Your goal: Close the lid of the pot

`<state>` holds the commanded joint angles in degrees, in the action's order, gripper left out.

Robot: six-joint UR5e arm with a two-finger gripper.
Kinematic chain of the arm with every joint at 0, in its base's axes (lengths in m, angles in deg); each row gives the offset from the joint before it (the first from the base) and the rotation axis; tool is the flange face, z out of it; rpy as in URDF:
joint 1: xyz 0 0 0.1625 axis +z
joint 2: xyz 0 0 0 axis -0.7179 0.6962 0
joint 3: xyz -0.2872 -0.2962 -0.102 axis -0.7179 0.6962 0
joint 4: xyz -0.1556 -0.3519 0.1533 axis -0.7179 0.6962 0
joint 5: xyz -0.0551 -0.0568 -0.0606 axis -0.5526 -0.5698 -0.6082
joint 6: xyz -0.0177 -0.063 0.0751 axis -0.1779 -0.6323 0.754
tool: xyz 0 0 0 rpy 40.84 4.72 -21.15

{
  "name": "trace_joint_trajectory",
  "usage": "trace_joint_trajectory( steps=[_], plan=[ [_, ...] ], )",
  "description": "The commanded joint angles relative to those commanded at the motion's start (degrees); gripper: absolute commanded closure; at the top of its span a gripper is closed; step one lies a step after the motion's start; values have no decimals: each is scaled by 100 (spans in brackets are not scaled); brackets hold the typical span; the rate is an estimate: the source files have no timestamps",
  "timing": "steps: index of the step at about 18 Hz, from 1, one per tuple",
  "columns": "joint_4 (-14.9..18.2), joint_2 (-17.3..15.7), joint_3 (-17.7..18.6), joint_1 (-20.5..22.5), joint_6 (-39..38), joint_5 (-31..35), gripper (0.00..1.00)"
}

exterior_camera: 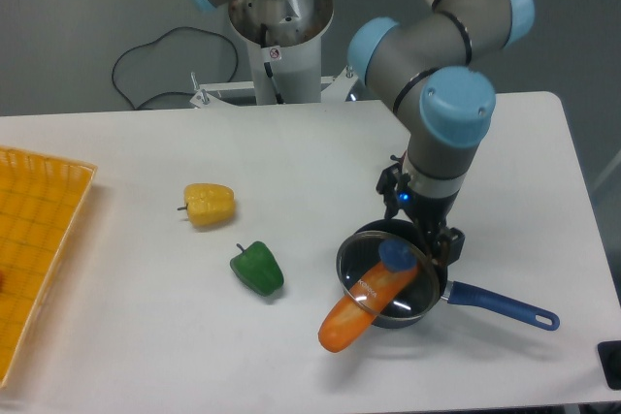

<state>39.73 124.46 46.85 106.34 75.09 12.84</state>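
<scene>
The gripper [424,232] hangs nose-down just above the far right rim of the pot [391,286], its 2 fingers spread apart with nothing between them, though the dark fingertips blur into the pot's dark wall, so how wide they stand is hard to judge.

Directly below and a little to the left of the gripper sits the lid [388,274], lying on the pot. Its blue knob is just under the fingertips and clear of them. The lid does not seem to sit flat: an orange carrot-shaped vegetable [361,305] lies under the glass, and the lid's metal rim crosses over it.

The carrot's long axis runs from the pot's middle, below the gripper, down toward the near left, and its rounded end sticks out over the pot's near left rim.

The pot's long blue handle [505,304] points the opposite way along the table, out to the right of the gripper and slightly toward the near edge, ending well clear of the arm.

Farther left of the gripper, a green pepper [257,269] lies on the white table [146,336] near the pot. A yellow pepper [210,205] lies beyond it, well apart from the gripper. A yellow basket [34,249] sits at the far left edge.
</scene>
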Motion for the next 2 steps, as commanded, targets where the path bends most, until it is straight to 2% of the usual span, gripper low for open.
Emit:
trace_joint_trajectory(
  steps=[2],
  plan=[
    [26, -79, 44, 70, 307, 306, 0]
  ],
)
